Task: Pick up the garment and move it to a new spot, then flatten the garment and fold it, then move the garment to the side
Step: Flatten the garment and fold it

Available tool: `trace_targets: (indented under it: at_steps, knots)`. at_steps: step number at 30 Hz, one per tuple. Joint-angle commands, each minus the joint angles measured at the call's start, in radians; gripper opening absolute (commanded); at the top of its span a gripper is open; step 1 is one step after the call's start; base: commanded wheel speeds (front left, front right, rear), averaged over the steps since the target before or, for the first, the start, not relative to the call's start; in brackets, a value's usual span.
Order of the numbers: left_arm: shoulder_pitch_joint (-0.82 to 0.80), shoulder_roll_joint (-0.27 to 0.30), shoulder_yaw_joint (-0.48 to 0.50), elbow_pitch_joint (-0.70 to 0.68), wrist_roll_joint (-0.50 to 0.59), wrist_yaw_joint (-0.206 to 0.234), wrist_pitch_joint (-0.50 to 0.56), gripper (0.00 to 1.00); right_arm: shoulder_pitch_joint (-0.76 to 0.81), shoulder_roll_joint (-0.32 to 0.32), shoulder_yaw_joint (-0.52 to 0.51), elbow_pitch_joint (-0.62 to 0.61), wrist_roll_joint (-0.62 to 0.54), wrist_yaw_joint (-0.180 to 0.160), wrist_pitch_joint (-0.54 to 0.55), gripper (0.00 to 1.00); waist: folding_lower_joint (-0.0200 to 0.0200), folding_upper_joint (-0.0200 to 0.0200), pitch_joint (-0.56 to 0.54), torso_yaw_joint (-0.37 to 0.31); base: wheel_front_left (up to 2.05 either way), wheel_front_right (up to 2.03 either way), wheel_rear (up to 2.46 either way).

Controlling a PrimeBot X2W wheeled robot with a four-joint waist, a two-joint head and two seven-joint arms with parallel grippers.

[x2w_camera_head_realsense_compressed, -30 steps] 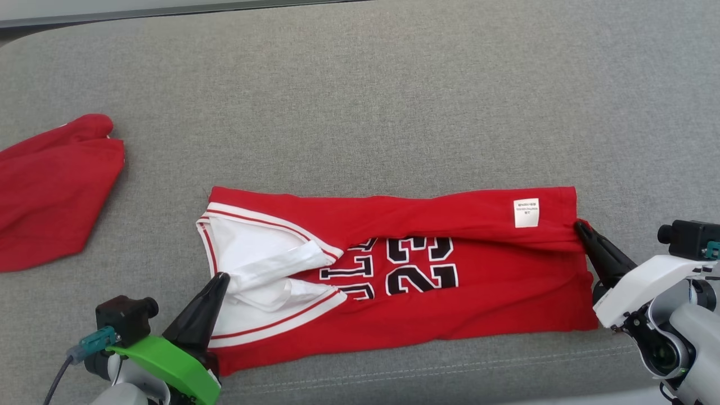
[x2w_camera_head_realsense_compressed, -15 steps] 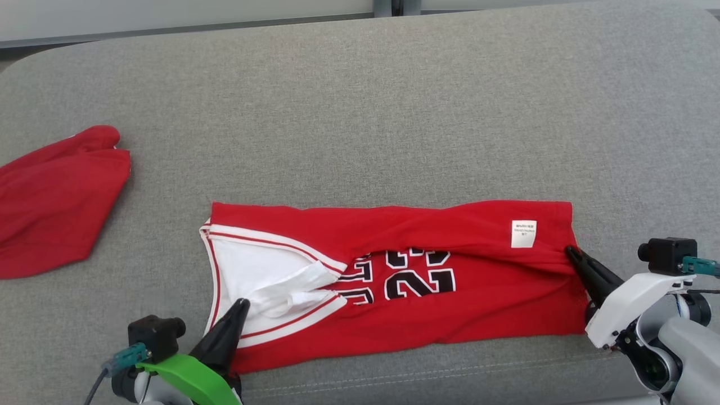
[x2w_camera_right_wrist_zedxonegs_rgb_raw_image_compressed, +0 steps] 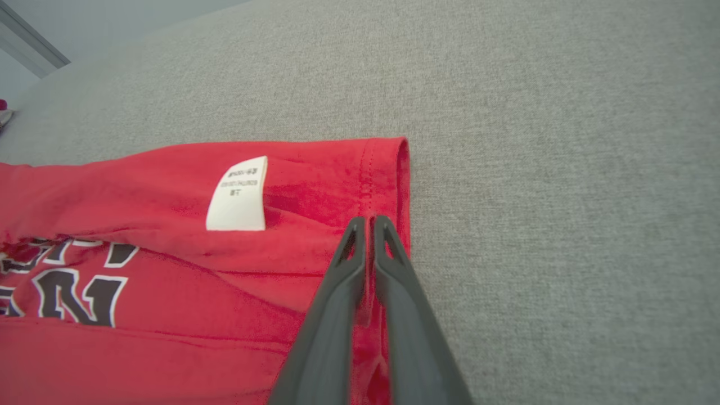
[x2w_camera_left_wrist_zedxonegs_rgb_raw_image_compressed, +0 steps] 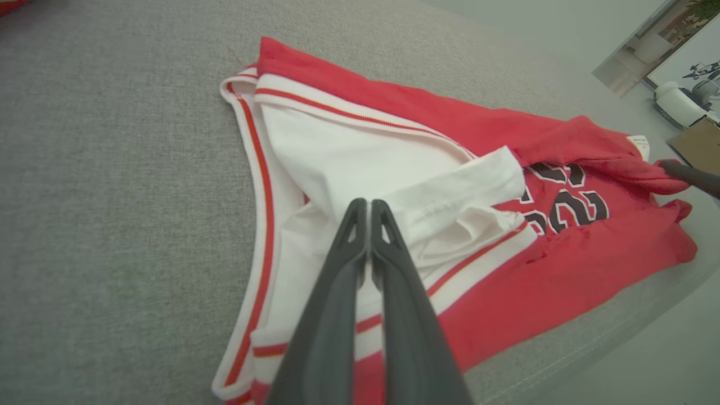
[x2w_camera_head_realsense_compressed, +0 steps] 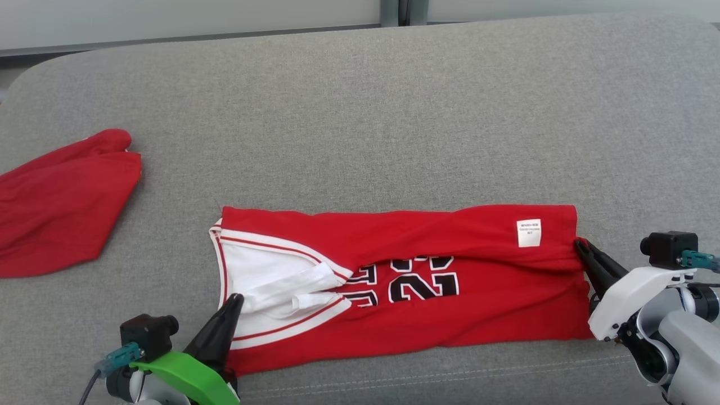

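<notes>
The garment (x2w_camera_head_realsense_compressed: 478, 315) is a red jersey with white trim and black numbers, lying lengthwise on the grey cushion (x2w_camera_head_realsense_compressed: 360, 112) with its far long edge folded toward me over the tops of the numbers. My left gripper (x2w_camera_head_realsense_compressed: 236, 297) is shut on the bunched white fabric at the garment's left end, seen close in the left wrist view (x2w_camera_left_wrist_zedxonegs_rgb_raw_image_compressed: 368, 202). At the right end, my right gripper (x2w_camera_head_realsense_compressed: 577, 242) is shut on the folded red hem (x2w_camera_right_wrist_zedxonegs_rgb_raw_image_compressed: 368, 219), just right of a white label (x2w_camera_right_wrist_zedxonegs_rgb_raw_image_compressed: 237, 194).
Another red cloth (x2w_camera_head_realsense_compressed: 56, 214) lies at the cushion's left edge, apart from the garment. The cushion's front seam (x2w_camera_head_realsense_compressed: 450, 371) runs just below the garment. Bare grey cushion stretches behind and to the right.
The head camera has shifted, so the whole picture moved. The folded flap has come nearer me, covering more of the numbers. The white fabric at the left gripper has bunched differently.
</notes>
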Motion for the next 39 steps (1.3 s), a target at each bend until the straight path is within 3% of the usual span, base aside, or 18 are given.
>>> trace_targets:
  at_steps: [1, 17, 27, 39]
  knots:
    - [0.021, -0.005, 0.021, 0.001, 0.019, -0.002, -0.003, 1.0, 0.004, 0.003, -0.007, -0.002, -0.003, -0.001, -0.002, 1.0, 0.0, 0.0, -0.01, 0.002, 0.0, 0.0, 0.0]
    - [0.16, -0.149, 0.402, -0.171, 0.271, -0.002, -0.003, 1.0, 0.114, 0.005, -0.18, -0.108, -0.091, -0.001, -0.002, 1.0, 0.0, 0.0, -0.062, 0.001, 0.0, 0.0, 0.0]
    - [0.235, -0.264, 0.654, -0.296, 0.544, 0.016, -0.003, 1.0, 0.139, 0.047, -0.246, -0.077, -0.177, -0.001, -0.002, 1.0, 0.0, 0.0, -0.086, 0.014, 0.0, 0.0, 0.0]
    - [0.286, -0.296, 0.731, -0.314, 0.666, 0.006, -0.003, 1.0, 0.132, 0.091, -0.262, 0.039, -0.231, -0.001, -0.002, 1.0, 0.0, 0.0, -0.129, 0.03, 0.0, 0.0, 0.0]
